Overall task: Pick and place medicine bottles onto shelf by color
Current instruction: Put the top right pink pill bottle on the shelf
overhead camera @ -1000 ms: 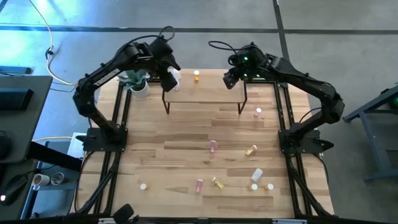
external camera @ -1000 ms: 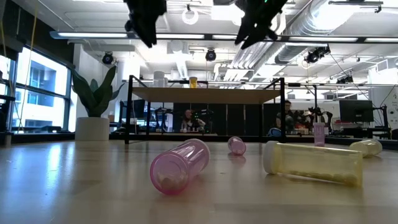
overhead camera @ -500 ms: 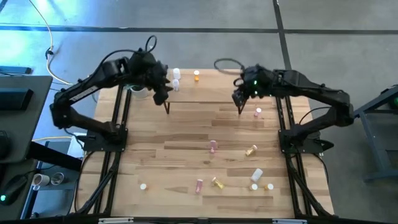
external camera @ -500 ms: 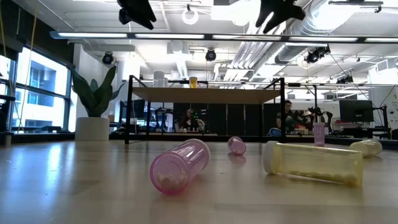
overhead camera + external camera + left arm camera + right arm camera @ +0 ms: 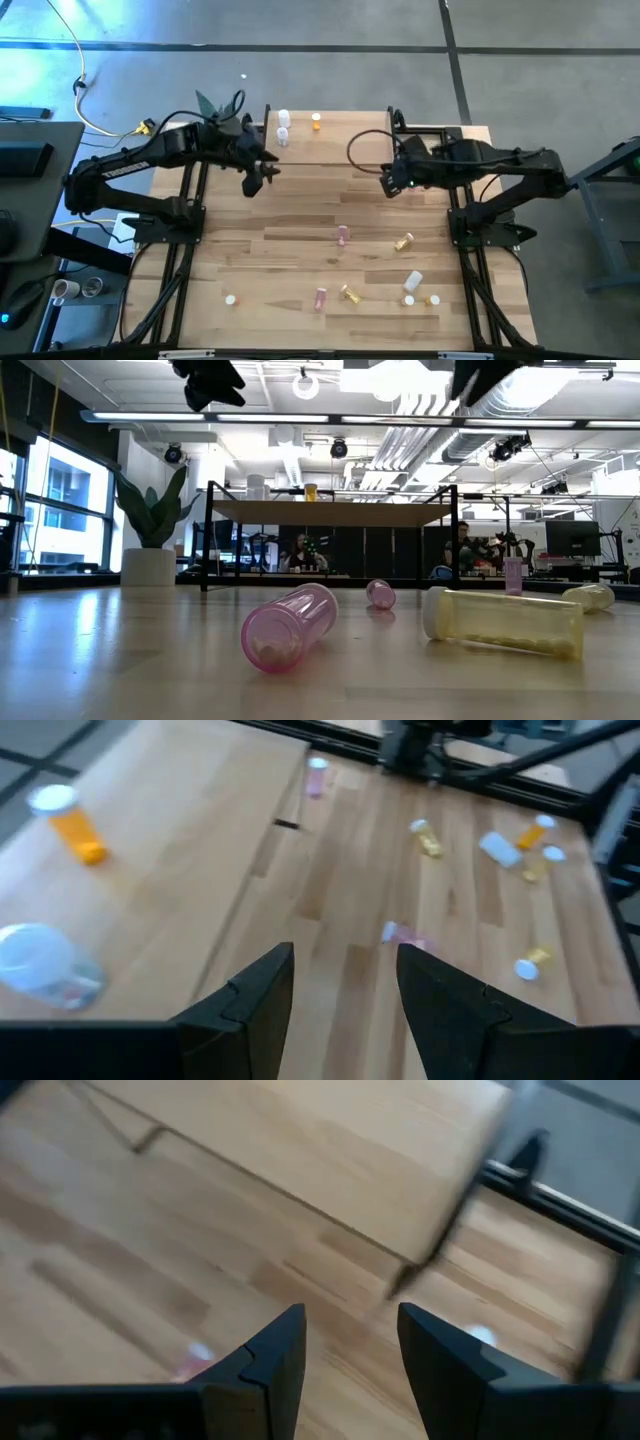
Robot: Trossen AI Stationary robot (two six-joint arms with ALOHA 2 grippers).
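On the low light-wood shelf on thin black legs, at the far end of the striped wooden surface, stand two small white bottles close together and one small orange-yellow bottle just beside them, so the sorting looks barely begun. The rest of the medicine bottles are scattered on the surface: a pink one near the middle, a yellow one to its right, and nearer the front edge another pink one, a yellow one, a white one and an orange one, with a small one well apart at the front left. Most of the work seems left. The left gripper hangs in the air over the shelf's near left corner; its fingers are spread with nothing between them. The right gripper hangs over the shelf's near right corner, its fingers likewise spread and empty. Neither arm carries a bottle, so the next step is likely another pick from the surface.
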